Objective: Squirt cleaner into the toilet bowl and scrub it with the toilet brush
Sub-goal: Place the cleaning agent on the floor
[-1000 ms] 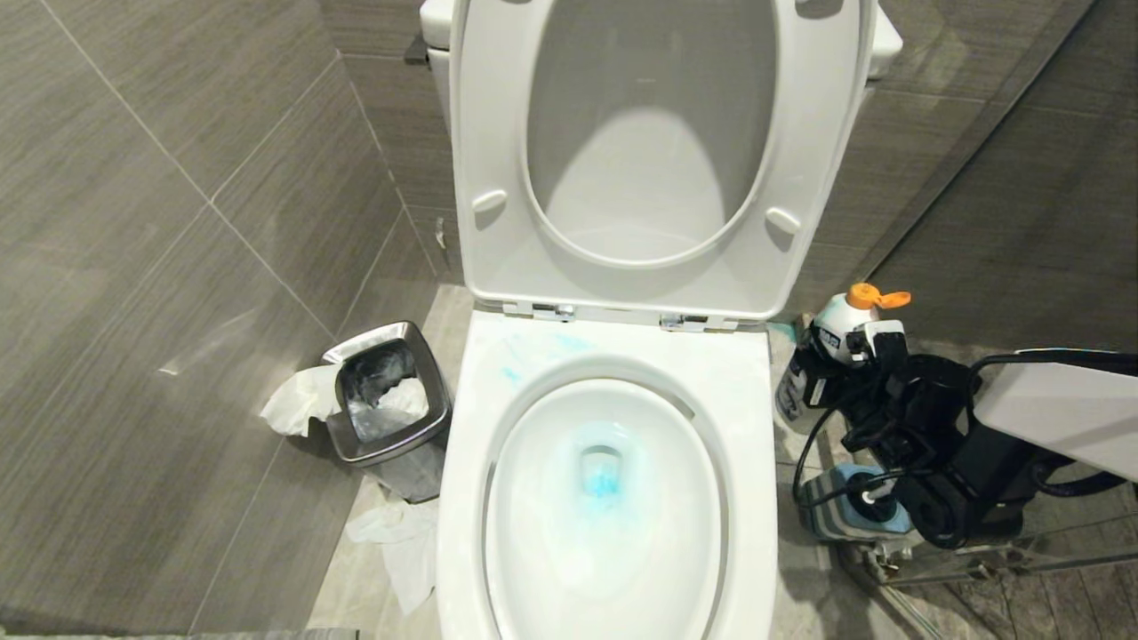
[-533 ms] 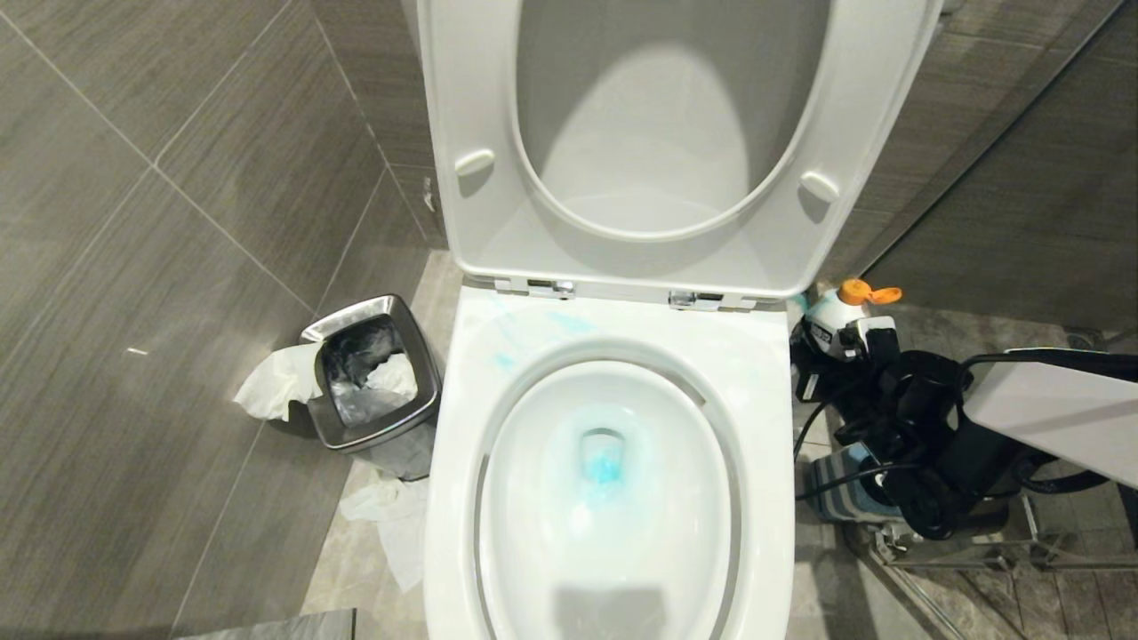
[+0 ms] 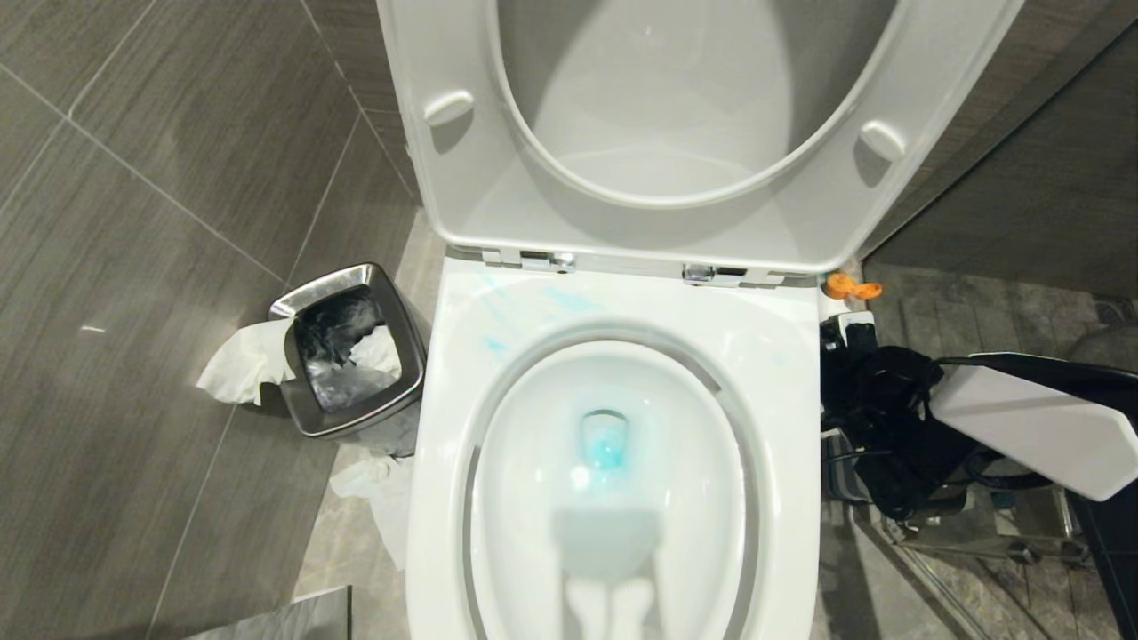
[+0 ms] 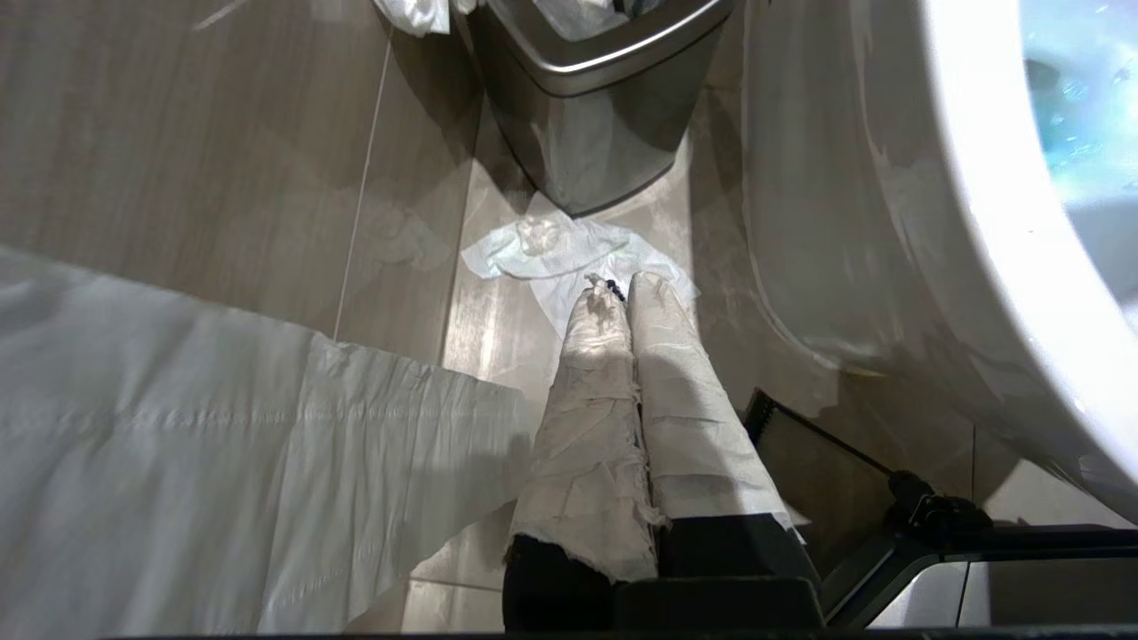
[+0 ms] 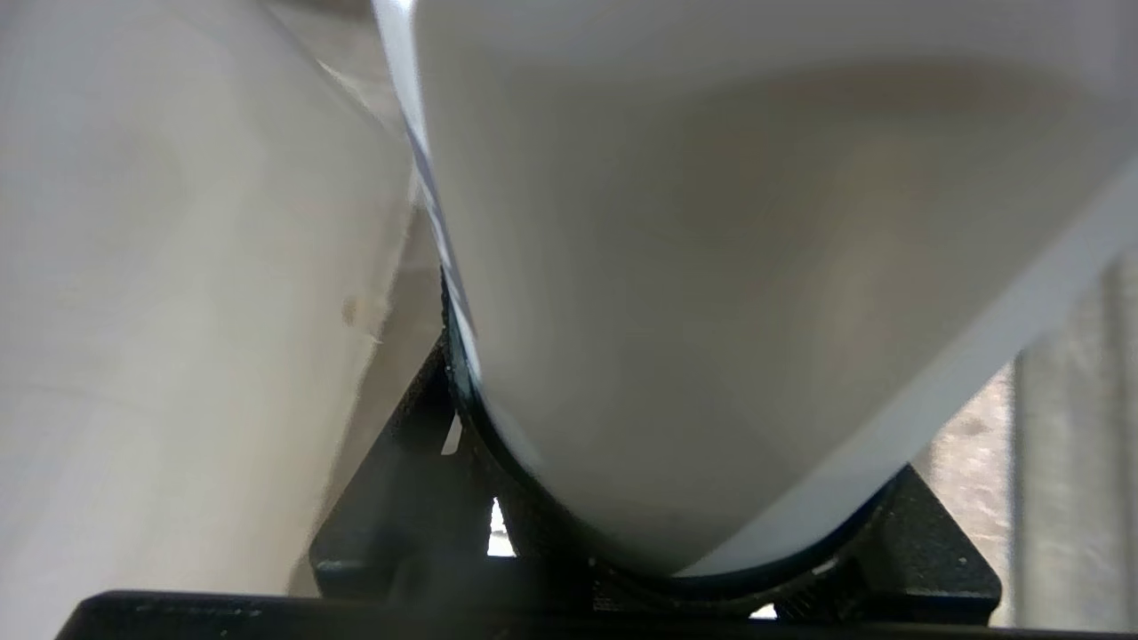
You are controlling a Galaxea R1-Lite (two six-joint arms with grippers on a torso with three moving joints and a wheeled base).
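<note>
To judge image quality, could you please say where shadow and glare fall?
Head view: a grey shadow crosses the near basin of the glossy white ceramic toilet bowl. Left wrist view: glare streaks the small steel waste bin. Right wrist view: the white cleaner bottle is shaded mid-body.

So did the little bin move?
No. The bin still sits just left of the toilet bowl, with the same tissue on the floor by it. The whole picture slid because the camera moved.

Head view tipped downward, orange-capped bottle (image 3: 849, 286) now mostly hidden (behind toilet bowl (image 3: 782, 356))
</note>
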